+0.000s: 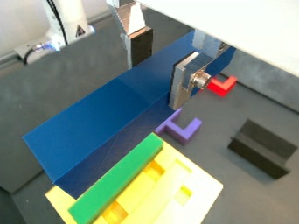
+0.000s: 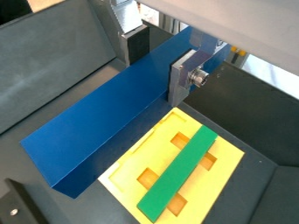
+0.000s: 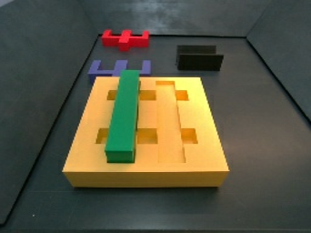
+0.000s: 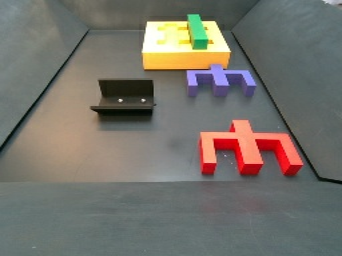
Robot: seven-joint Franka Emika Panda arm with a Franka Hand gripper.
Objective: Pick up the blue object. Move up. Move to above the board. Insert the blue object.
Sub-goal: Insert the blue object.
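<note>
The tool point(image 2: 158, 61) grips the blue object point(image 2: 111, 118) (held lengthwise) above the board point(image 2: 135, 171); green bar point(image 2: 177, 171) seated.

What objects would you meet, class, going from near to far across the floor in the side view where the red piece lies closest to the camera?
Red piece → black fixture → purple comb-shaped piece → yellow board carrying the green bar. The gripper, holding the blue object, shows only in both wrist views.
</note>
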